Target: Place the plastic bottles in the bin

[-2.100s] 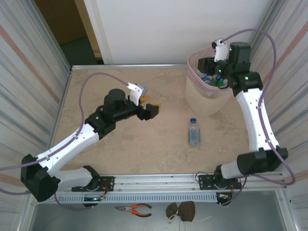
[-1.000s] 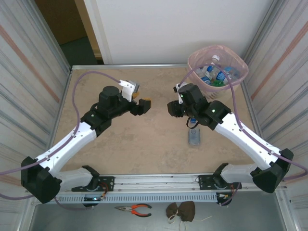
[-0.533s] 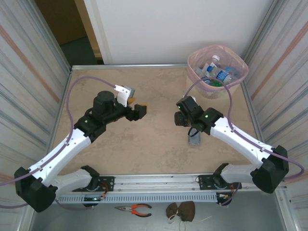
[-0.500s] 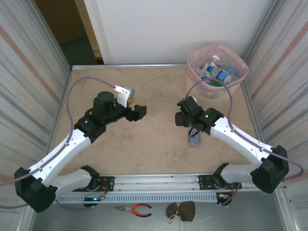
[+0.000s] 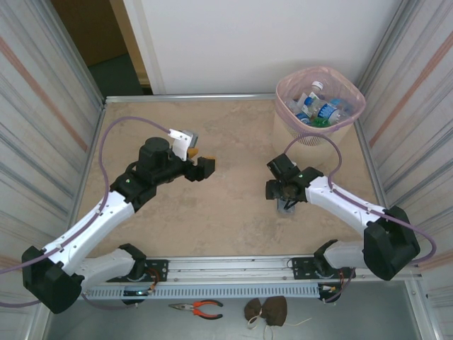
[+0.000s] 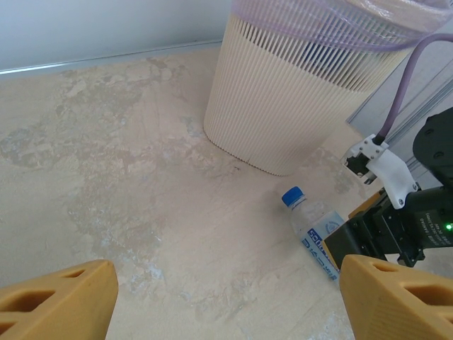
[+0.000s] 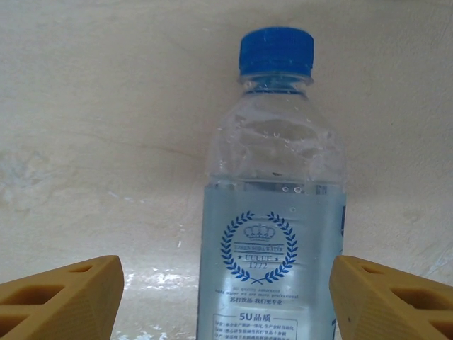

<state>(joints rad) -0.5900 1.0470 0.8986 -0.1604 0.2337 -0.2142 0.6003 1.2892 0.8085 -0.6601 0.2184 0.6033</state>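
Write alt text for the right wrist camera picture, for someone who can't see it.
A clear plastic bottle with a blue cap and a blue crown-and-wreath label lies on the beige table, cap pointing away. The right gripper is open, its yellow fingers at the bottom corners either side of the bottle, not touching it.

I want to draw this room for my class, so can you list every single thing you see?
Loose bottle: one, clear with a blue cap, lying on the table near the bin.
Binned bottles: several, clear, blue and green, too piled up to count.
Bin: one, beige with a pink bag, far right corner.
Table: one, beige, stone-patterned.
Pliers: one, red handles, ledge below the arms.
Brown bundle: one, beside the pliers.
Left gripper: one, yellow fingers, open, over mid-table.
Right gripper: one, open, straddling the loose bottle.
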